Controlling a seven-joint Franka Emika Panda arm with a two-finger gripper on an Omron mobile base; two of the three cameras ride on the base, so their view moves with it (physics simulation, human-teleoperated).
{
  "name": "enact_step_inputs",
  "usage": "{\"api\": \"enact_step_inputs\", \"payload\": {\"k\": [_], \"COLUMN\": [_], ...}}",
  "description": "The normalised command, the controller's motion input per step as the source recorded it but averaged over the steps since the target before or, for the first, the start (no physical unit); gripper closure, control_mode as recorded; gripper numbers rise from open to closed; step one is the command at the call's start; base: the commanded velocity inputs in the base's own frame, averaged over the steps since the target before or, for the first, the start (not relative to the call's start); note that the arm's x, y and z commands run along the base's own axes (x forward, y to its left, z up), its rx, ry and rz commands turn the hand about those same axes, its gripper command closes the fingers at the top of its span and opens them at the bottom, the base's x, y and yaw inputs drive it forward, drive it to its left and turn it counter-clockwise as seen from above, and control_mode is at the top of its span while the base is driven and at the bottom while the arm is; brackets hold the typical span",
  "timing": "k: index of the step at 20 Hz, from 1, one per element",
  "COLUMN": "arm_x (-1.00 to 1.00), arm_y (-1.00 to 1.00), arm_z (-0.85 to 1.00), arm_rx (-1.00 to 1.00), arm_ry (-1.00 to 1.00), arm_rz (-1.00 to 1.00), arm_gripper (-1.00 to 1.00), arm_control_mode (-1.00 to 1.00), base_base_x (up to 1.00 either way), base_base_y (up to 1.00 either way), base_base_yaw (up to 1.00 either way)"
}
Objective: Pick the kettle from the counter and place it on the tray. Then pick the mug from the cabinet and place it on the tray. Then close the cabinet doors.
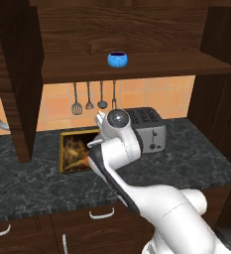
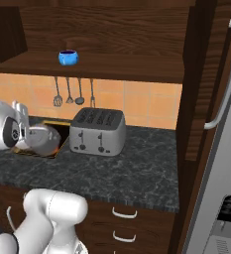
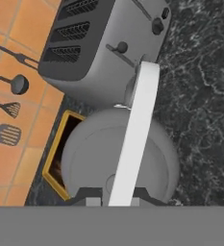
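The kettle (image 3: pixel 99 158) sits right under my fingers (image 3: pixel 113 199), and they are closed tight on its thin handle (image 3: pixel 137 129). It is over the tray (image 1: pixel 77 149), beside the toaster (image 2: pixel 98 131) on the table (image 2: pixel 137 168). I cannot tell if it touches the tray yet. My arm hides the kettle from the left side. The kettle covers most of the tray. The blue mug (image 1: pixel 117 59) sits up on the cabinet (image 1: pixel 137 67) shelf.
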Motion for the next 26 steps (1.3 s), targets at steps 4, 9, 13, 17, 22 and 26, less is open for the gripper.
{"api": "enact_step_inputs", "payload": {"k": [4, 9, 13, 17, 22, 26], "arm_x": [0.49, 0.57, 0.46, 0.36, 0.4, 0.44], "arm_y": [0.27, 0.21, 0.24, 0.32, 0.19, 0.02], "arm_z": [0.0, -0.01, -0.08, -0.16, -0.21, -0.1], "arm_rx": [0.0, 0.0, 0.0, 0.0, -0.03, 0.0], "arm_ry": [0.0, 0.0, -0.01, 0.0, 0.0, 0.0], "arm_rz": [0.04, 0.06, 0.07, 0.01, 0.0, 0.0], "arm_gripper": [1.0, 1.0, 1.0, 1.0, 1.0, 1.0], "arm_control_mode": [-1.0, -1.0, -1.0, -1.0, -1.0, -1.0], "base_base_x": [0.0, 0.0, 0.0, 0.0, 0.0, 0.0], "base_base_y": [0.0, 0.0, 0.0, 0.0, 0.0, 0.0], "base_base_yaw": [0.0, 0.0, 0.0, 0.0, 0.0, 0.0]}}
